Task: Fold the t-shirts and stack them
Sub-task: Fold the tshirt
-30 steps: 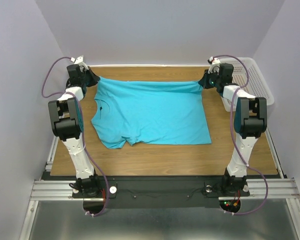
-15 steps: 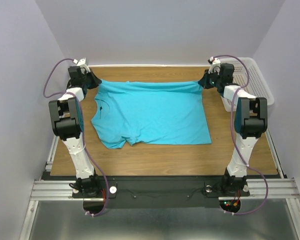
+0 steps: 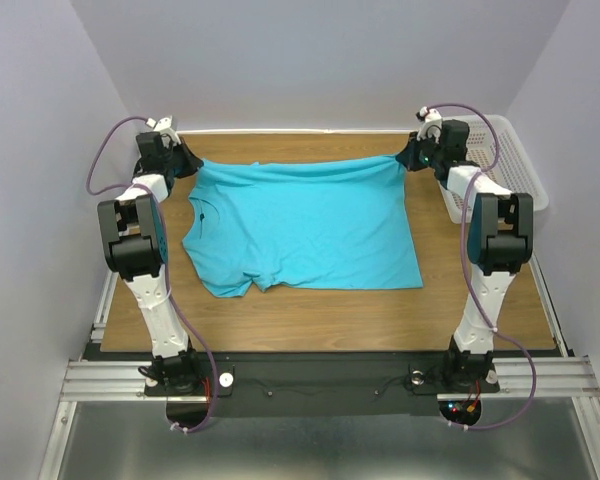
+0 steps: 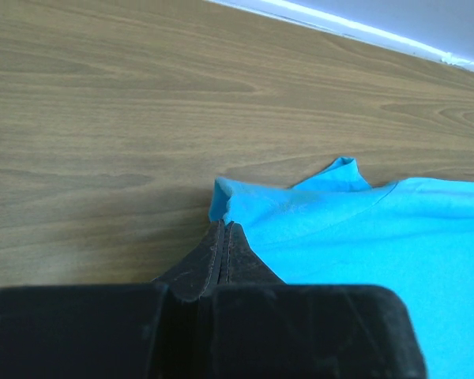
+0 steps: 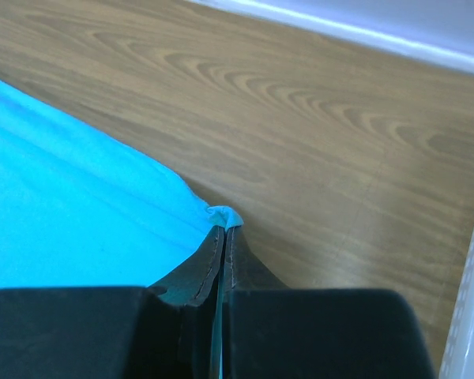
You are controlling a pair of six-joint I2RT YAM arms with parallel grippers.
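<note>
At the far side of the table (image 3: 310, 310) I've got both ends of the t-shirt (image 3: 300, 225) pinched. The left gripper (image 4: 223, 227) is clamped on the far corner at the neck end, and the right gripper (image 5: 224, 230) is clamped on the far corner at the hem end. In both wrist views the fabric bunches right at the closed tips. The far edge runs fairly straight between the two pinches, with creases along it. The shirt lies sideways on the wood, neck to my left and hem to my right, with one sleeve (image 3: 230, 280) sticking out at the near-left corner. The rest of the body is mostly flat. The white basket (image 3: 515, 165) sits at the far right, beside my right arm (can't see what's inside from here). Progress looks early to me: I can't make out a finished fold, only one shirt is in view, and there's no stack anywhere. What's left, as I read it: carry the far edge over toward the near one, tuck that sleeve in, fold down to a compact packet, set it aside, then repeat for any other shirts.
</note>
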